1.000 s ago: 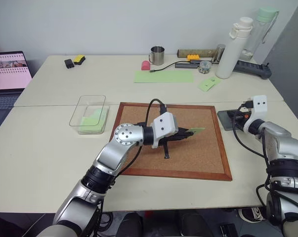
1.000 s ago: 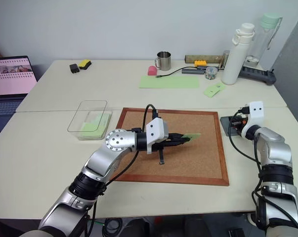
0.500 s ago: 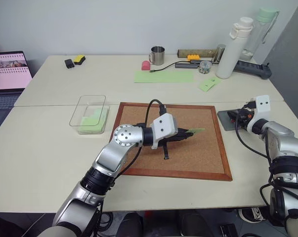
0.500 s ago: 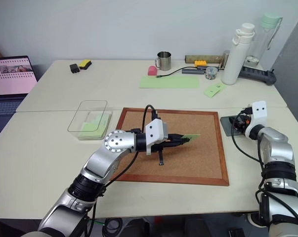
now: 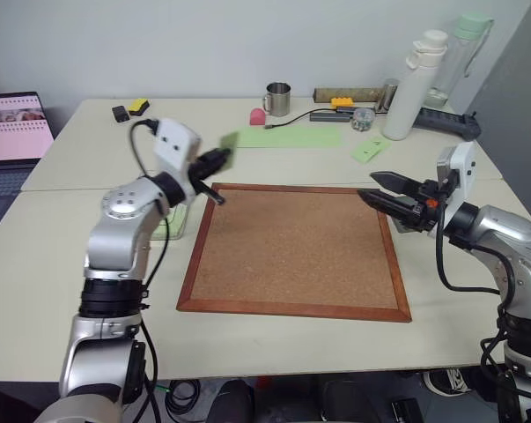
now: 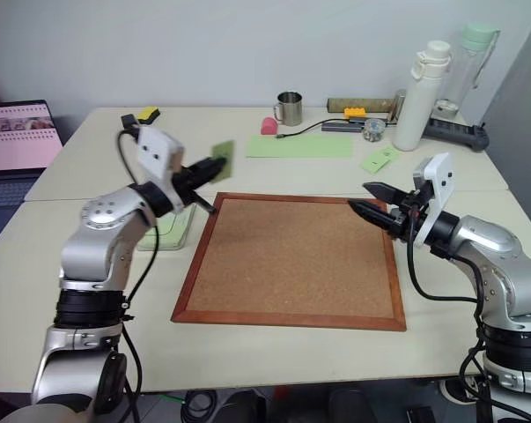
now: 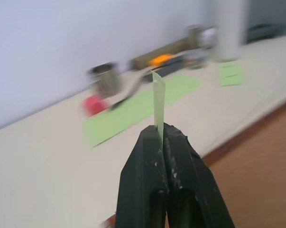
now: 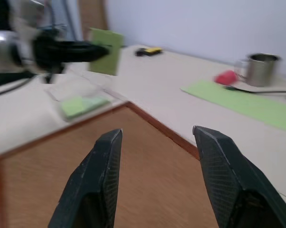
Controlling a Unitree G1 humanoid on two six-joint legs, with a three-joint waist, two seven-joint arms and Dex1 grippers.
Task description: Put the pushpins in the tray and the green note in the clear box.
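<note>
While I watch, green note (image 6: pixel 223 159) small, square, upright, pinched edge-on between my left gripper's (image 6: pixel 214 165) closed tips, right gripper (image 6: pixel 369 200) agape, empty.

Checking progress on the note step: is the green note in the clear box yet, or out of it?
Out. The left gripper holds the green note in the air, beside the clear box.

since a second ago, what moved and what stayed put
The left hand, shut on the green note, swung off the corkboard toward the clear box. The right hand left the tray's side, swung in over the corkboard's edge, and opened. Box and corkboard stayed put.
</note>
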